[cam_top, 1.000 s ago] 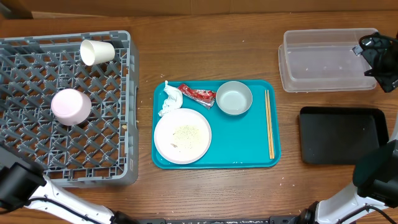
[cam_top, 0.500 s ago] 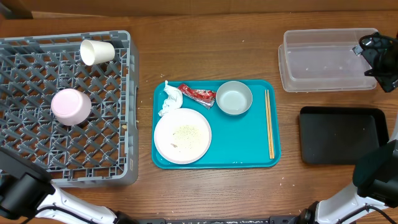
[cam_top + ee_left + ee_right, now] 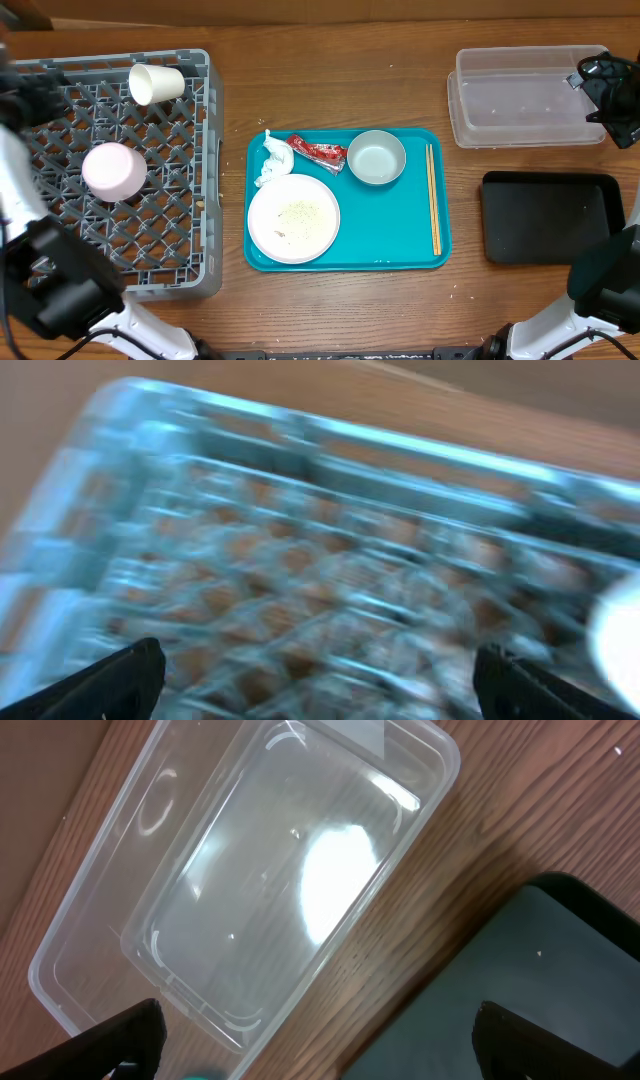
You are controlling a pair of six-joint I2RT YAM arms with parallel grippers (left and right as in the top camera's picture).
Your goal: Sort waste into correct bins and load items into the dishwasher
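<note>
The left claw hangs wide and empty over the rack at the surface's left edge, though its own view is blurred. The right claw, also spread wide with nothing in it, hovers above the tub in the far right corner, with the black tray beside it on the near side. The cup and a pinkish dish lie in the rack. Mid-surface, the teal tray carries the napkin, wrapper, bowl and plate with crumbs. Loading looks about half done and the waste unsorted. The next move likely calls for a reach to the cup in the rack.
</note>
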